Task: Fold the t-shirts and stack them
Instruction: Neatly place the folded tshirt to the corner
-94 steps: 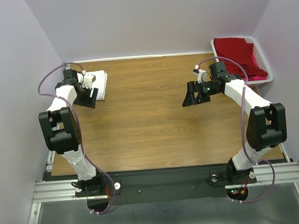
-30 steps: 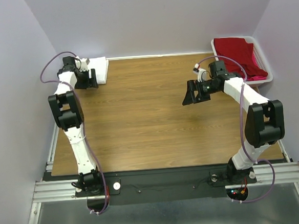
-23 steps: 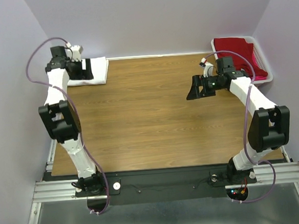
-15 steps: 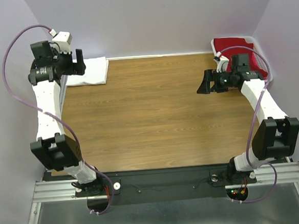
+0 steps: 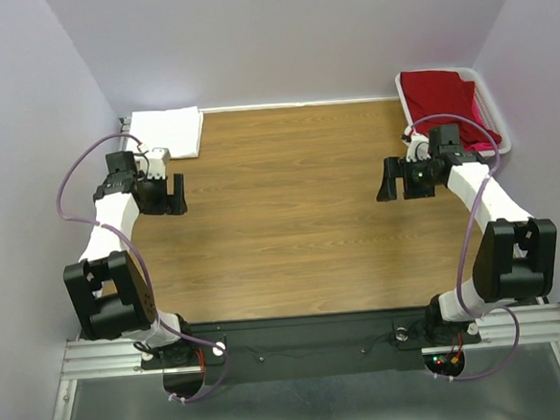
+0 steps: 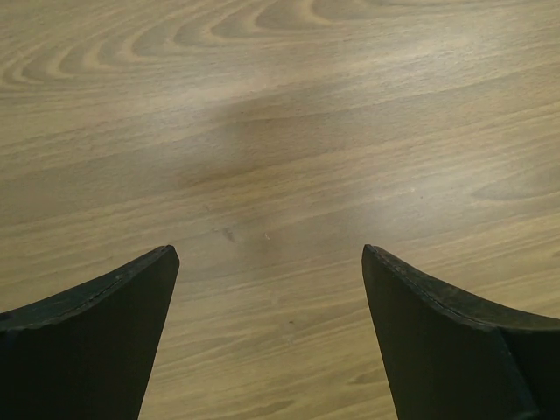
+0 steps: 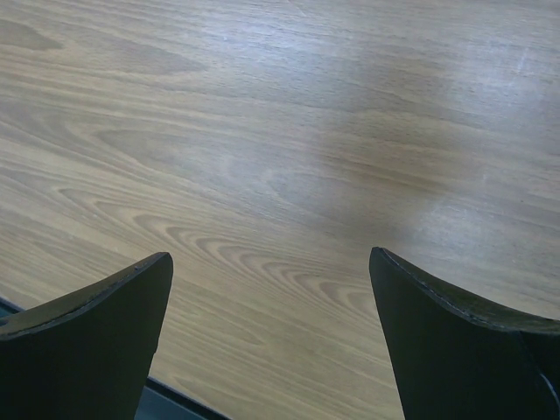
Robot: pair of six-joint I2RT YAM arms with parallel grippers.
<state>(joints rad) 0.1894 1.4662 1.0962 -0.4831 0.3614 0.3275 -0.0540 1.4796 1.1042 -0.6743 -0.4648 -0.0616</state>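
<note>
A folded white t-shirt [image 5: 166,132] lies at the table's far left corner. A deep red t-shirt [image 5: 441,101] fills the white basket [image 5: 498,133] at the far right, with a bit of pink [image 5: 484,143] at its near edge. My left gripper [image 5: 168,195] hovers open over bare wood on the left, well in front of the white shirt. In the left wrist view its gripper [image 6: 266,254] has only wood between the fingers. My right gripper [image 5: 393,179] is open over the wood just left of the basket; the right wrist view shows the same gripper [image 7: 271,258] empty.
The wooden table [image 5: 290,209] is bounded by lilac walls at the back and both sides. A black rail with the arm bases [image 5: 299,343] runs along the near edge. The table's near edge [image 7: 105,367] shows in the right wrist view.
The left arm let go of the white t-shirt at the far left corner, lifted, then swung back toward the near left. The right gripper drifted right, closer to the basket.
</note>
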